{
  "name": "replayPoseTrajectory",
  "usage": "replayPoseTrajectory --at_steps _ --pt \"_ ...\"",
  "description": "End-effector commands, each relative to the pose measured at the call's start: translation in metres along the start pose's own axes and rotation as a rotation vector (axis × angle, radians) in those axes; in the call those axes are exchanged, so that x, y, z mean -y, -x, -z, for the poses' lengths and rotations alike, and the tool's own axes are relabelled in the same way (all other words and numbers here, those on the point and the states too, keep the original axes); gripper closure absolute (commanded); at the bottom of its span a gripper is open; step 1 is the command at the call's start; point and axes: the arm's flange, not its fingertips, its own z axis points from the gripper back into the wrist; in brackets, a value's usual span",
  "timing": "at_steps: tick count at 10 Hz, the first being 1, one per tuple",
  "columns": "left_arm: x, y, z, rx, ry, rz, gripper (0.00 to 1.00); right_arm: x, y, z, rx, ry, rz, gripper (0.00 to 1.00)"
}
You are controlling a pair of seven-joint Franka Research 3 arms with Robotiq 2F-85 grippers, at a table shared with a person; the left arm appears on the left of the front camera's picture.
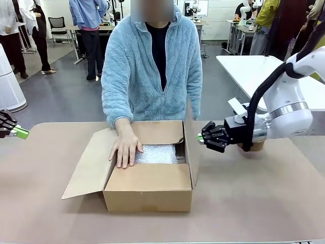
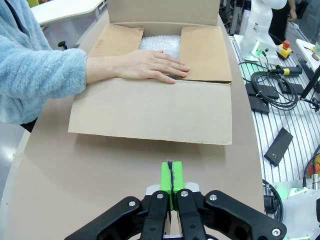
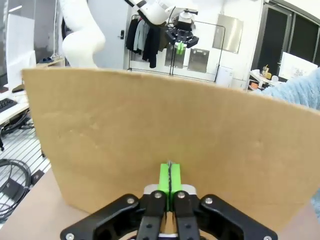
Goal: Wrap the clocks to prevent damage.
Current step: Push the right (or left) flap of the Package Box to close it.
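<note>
Currently clocks point(image 1: 158, 154) inside box point(image 1: 152, 192) — closed right pincer point(image 1: 200, 139) outside, near upright flap point(image 1: 190, 152).

I see the person's hand point(image 1: 125, 147) flat on a flap of the cardboard box point(image 1: 147, 190), bubble-wrapped clocks point(image 1: 157, 154) inside, left gripper point(image 1: 23, 133) and right gripper point(image 1: 200, 139) closed.

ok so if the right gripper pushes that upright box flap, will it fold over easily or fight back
The upright flap looks like thin cardboard, slightly bowed in the right wrist view, so it would probably hinge inward with a light push. The person's hand rests on the box, so it likely won't slide.
</note>
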Motion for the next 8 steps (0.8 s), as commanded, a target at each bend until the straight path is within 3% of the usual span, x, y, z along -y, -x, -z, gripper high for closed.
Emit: replayPoseTrajectory --at_steps 1,3,8 --pt "0.0 0.0 0.0 0.024 -0.004 0.01 1.0 0.01 0.002 0.034 0.043 0.084 0.036 0.99" --pt "0.0 0.0 0.0 0.024 -0.004 0.01 1.0 0.018 0.014 0.055 0.014 0.099 0.039 0.99" --pt "0.0 0.0 0.0 0.024 -0.004 0.01 1.0 0.017 0.046 0.043 -0.152 0.118 0.069 0.99"
